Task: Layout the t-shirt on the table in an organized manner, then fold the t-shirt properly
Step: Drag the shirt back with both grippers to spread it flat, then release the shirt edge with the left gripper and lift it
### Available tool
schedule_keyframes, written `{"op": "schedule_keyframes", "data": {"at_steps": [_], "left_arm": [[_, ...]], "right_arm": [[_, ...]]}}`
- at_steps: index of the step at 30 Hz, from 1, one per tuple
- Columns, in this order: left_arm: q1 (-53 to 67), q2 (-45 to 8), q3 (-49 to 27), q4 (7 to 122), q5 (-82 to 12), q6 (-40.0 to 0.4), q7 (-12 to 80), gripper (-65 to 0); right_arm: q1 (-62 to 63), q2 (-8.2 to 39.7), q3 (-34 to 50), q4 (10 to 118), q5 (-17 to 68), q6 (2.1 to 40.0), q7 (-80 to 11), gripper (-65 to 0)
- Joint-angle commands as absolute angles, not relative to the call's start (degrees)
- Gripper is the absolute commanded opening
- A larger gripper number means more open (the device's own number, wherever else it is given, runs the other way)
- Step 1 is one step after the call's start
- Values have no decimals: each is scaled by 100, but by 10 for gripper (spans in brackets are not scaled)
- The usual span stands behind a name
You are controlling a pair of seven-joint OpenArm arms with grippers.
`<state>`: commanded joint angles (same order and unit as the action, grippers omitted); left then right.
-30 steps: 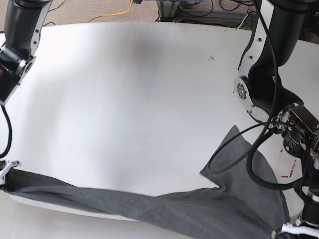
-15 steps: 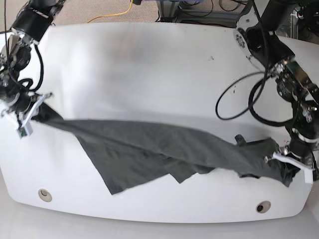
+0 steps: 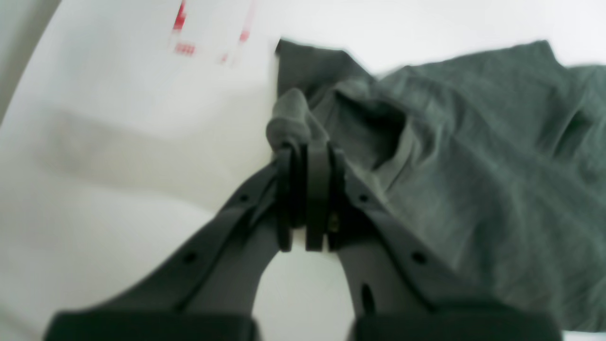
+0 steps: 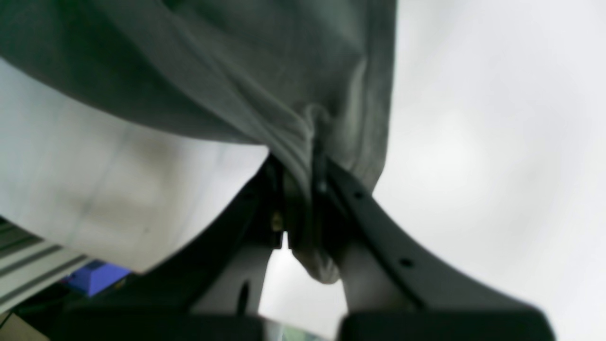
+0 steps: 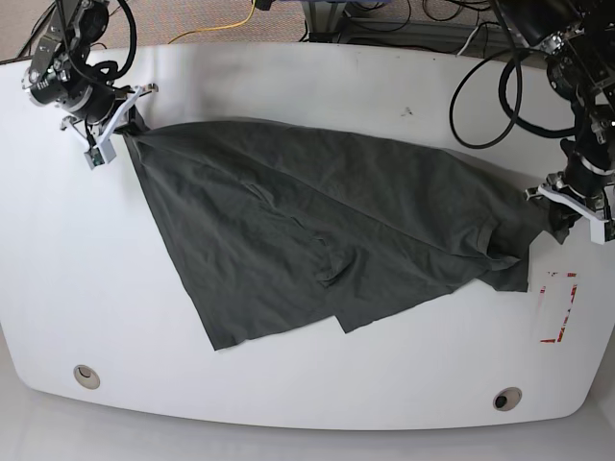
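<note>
Stretching across the table [image 5: 288,86], the t-shirt [image 5: 317,230] is clamped by left fingers [image 3: 303,151] and right fingers [image 4: 303,184].

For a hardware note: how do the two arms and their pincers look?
Both arms are black, with loose black cables looping beside them. Left pincer and right pincer: white brackets in the base view; dark curved fingers with small holes in the wrist views.

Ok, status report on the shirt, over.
Left end effector and right end effector both shut on the t-shirt. Shirt stretched across the table, still creased. Nothing obstructing.
</note>
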<state>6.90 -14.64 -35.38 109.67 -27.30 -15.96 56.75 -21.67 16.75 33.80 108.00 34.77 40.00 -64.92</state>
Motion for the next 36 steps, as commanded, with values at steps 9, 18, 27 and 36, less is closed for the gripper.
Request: {"op": "schedule_keyframes", "data": {"at_steps": [9, 18, 27, 36], "left_arm": [[1253, -1516, -3811, 10967, -2721, -1596, 5666, -646], [1534, -1631, -3829, 10967, -2730, -1604, 5675, -646], [1824, -1833, -3793, 10976, -2730, -1604, 5684, -643], [1851, -1842, -3846, 10985, -2730, -1604, 5903, -262]], "right_arm": [[-2510, 1657, 3398, 10791, 3477, 4000, -6492, -637], [-2651, 1648, 3407, 10791, 3477, 4000, -6492, -415], [-2651, 1648, 3407, 10818, 3477, 4000, -6492, -222], [-2642, 1648, 3407, 10914, 3486, 4000, -6492, 0]]}}
